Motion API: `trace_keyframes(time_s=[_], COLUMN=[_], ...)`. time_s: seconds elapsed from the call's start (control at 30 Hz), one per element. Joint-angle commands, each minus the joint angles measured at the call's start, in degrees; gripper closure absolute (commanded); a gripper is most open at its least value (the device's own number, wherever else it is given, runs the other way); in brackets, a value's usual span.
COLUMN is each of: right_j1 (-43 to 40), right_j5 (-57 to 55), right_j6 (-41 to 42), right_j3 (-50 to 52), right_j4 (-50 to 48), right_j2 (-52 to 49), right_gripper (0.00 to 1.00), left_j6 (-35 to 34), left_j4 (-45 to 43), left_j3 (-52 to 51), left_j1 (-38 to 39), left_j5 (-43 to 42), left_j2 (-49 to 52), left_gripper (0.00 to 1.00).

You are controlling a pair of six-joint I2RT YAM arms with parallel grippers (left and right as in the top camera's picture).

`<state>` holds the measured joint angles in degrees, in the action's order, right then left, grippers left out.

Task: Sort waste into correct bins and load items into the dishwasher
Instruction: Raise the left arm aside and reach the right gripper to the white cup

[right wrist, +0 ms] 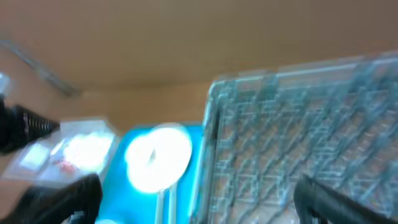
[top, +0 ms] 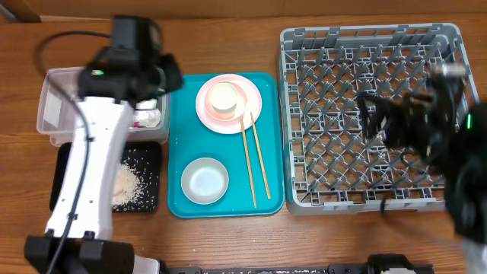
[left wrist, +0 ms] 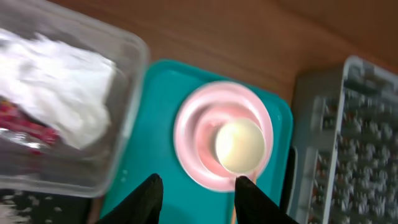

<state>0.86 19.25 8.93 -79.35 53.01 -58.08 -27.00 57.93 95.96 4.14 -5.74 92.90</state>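
Grey dish rack (top: 335,91) at right, the right gripper (right wrist: 199,186) spread wide above it. On the teal tray (top: 183,129), the pink plate (top: 251,103) carrying a bowl (top: 224,97) lies just right of the nearer left gripper (left wrist: 199,182), jaws apart, empty.

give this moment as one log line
left tool open, empty; right tool open, over rack; napkin, wrapper in tub; rice on black tray; plate, chopsticks on teal tray

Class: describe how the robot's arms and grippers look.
The left arm has a white link, black joints, a black cable and a green light. The right arm is black and white with a green indicator. The left gripper and right gripper have black fingers.
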Motion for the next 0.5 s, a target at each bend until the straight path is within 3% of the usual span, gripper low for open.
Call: trace_keyframes(time_s=[0.0,0.1,0.17,0.3,0.47], right_j1=[0.57,0.79,2.27,12.07,25.83], right_j5=[14.71,29.64,30.69,14.93,-4.76], right_j6=[1.2,2.03,2.08,1.7,-3.45], right_j3=[-11.78,-14.14,-14.14,-14.14,-14.14], right_j4=[1.44,-2.32,-4.17,-3.28,-7.02], right_j2=[-11.13,-17.84,-21.11,-29.0,-35.78], right_gripper=[0.0,0.0,0.12,0.24,0.24], left_j6=[-0.2,-0.15,-0.17,-0.22,-0.11], left_j4=[2.47,4.42,5.66,8.13,8.55], left_j3=[5.66,6.64,6.64,6.64,6.62], left_j1=[-7.1,-13.33,-16.9,-22.05,-21.66], left_j5=[-0.35,-1.92,-3.43,-6.78,-10.6], left_j2=[-3.41,-4.76,-5.46,-5.68,-5.68], left_gripper=[0.6,0.58,0.56,0.46,0.44])
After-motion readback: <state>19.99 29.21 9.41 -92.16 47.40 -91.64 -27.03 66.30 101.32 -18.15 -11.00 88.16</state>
